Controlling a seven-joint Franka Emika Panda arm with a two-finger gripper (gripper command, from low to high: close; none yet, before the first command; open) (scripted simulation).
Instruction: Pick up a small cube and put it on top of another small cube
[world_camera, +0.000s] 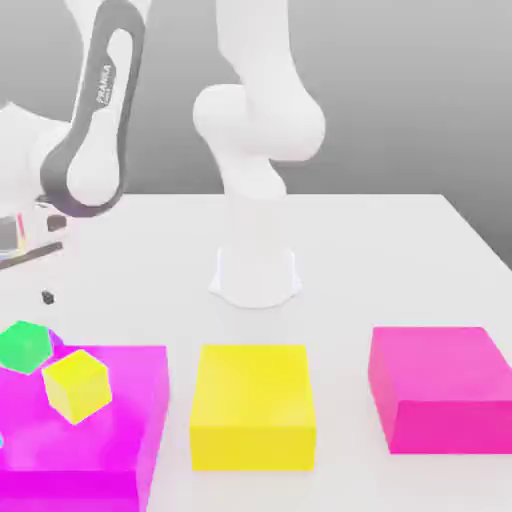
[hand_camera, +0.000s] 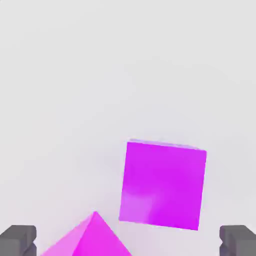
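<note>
In the exterior view, a small green cube (world_camera: 25, 346) and a small yellow cube (world_camera: 77, 384) sit tilted at the near left, over a big magenta block (world_camera: 110, 440). A sliver of purple (world_camera: 56, 342) shows behind the green cube. The arm bends over to the exterior view's left, where its hand (world_camera: 22, 236) is cut by the frame edge above the cubes. In the hand view a magenta cube (hand_camera: 162, 185) lies on the white table, with another magenta corner (hand_camera: 90, 237) closer in. My gripper (hand_camera: 127, 241) is open and holds nothing, its grey fingertips (hand_camera: 18, 241) standing wide apart.
A big yellow block (world_camera: 252, 405) lies in front of the arm's base (world_camera: 255, 275). A second big magenta block (world_camera: 440, 390) rests at the exterior view's right. The white table (world_camera: 400, 250) stretches behind them.
</note>
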